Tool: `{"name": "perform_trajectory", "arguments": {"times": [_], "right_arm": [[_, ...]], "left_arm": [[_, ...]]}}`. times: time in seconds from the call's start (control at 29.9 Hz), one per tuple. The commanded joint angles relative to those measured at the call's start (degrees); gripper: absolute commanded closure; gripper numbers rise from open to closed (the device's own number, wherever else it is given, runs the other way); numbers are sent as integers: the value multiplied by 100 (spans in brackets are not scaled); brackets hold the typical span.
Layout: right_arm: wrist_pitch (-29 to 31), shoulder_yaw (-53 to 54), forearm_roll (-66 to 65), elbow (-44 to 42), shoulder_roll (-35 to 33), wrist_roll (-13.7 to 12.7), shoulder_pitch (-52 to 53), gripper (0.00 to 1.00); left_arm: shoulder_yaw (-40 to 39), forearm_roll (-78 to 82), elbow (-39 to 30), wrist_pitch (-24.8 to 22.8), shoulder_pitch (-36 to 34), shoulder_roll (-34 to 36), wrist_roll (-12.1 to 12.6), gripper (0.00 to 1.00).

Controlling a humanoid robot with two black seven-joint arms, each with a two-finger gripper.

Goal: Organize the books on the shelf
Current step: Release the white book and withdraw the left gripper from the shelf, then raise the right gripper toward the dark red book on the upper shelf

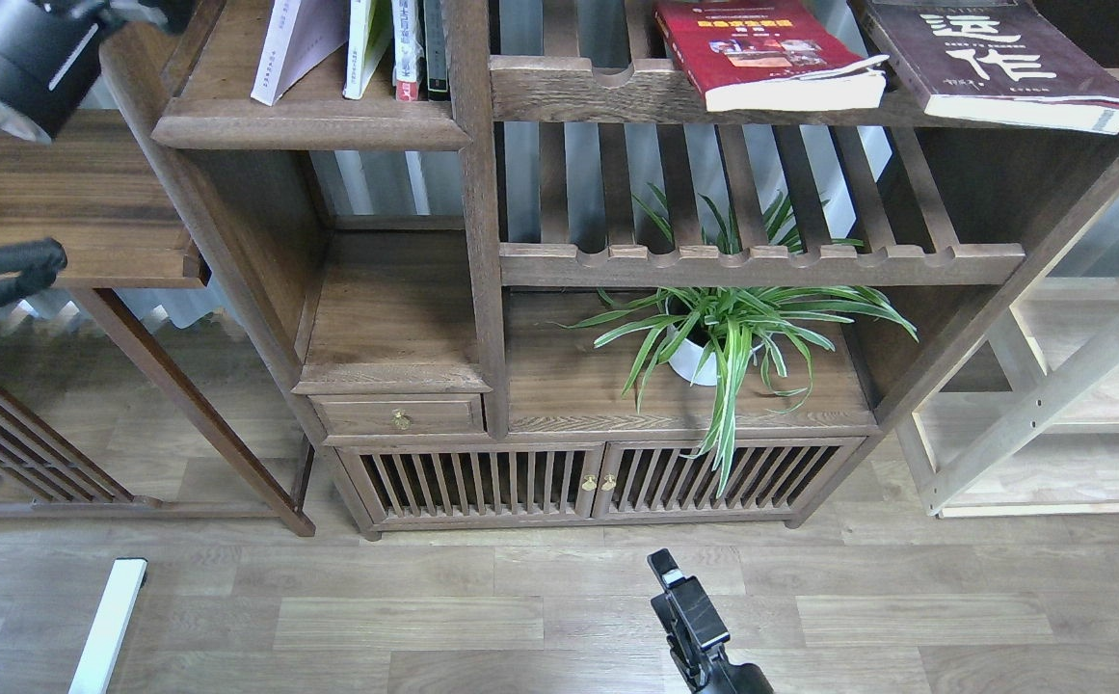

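Note:
A pale lavender-white book leans to the right on the dark solid shelf at the top left, next to a few upright books. A red book with a yellow band and a maroon book with cream characters lie flat on the upper slatted rack at the right. My right gripper rises from the bottom edge over the floor, far below the books; it is dark and narrow and holds nothing. A thick black link of my left arm sits at the top left corner; part of its gripper shows at the left edge just below.
A potted spider plant stands on the lower board under a second slatted rack. A drawer and slatted doors sit below. A side table stands at the left and a pale wood frame at the right. A white bar lies on the floor.

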Motion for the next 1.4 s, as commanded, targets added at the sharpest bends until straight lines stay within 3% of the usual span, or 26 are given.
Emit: {"name": "perform_trajectory", "arguments": {"times": [0.0, 0.4, 0.8, 1.1, 1.37], "right_arm": [[0, 87, 0, 23, -84, 0, 119, 1], [0, 96, 35, 15, -84, 0, 505, 1], [0, 113, 53, 15, 13, 0, 1217, 1], [0, 113, 44, 23, 215, 0, 1507, 1], [0, 148, 44, -3, 268, 0, 1840, 1]], "left_arm": [[-105, -8, -70, -327, 188, 2, 31, 50], [-711, -17, -491, -714, 829, 2, 4, 50], [-1889, -17, -492, -2173, 2314, -147, -48, 50], [-2636, -26, -492, -3351, 3536, -1394, 110, 46], [-2663, -43, -88, -3383, 4293, -1974, 92, 37]]}}
